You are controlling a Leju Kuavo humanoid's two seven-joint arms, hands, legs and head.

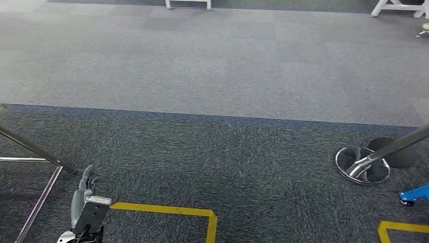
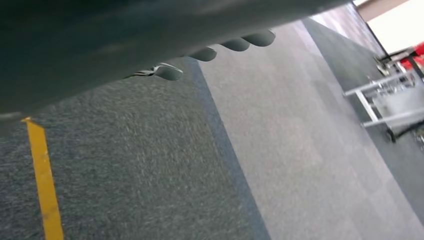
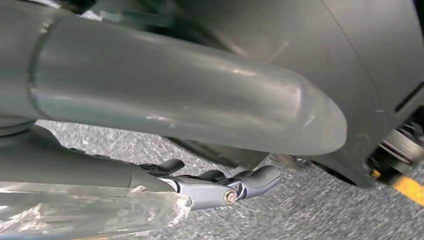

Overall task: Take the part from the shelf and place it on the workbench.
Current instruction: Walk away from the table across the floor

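Over bare carpet [image 1: 212, 66] with no shelf or desk close by, the right hand [image 3: 215, 187] holds nothing in its fingers, while whether the left hand [image 1: 86, 202] holds anything I cannot tell.

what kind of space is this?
Probably an indoor lab or test floor: grey carpet tiles, yellow floor tape marking zones, and a chrome stanchion base. White frame legs stand at the far edge.

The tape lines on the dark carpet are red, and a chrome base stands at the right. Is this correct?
No. The head view shows the tape lines yellow, not red. They lie on the dark carpet, and the chrome base stands at the right.
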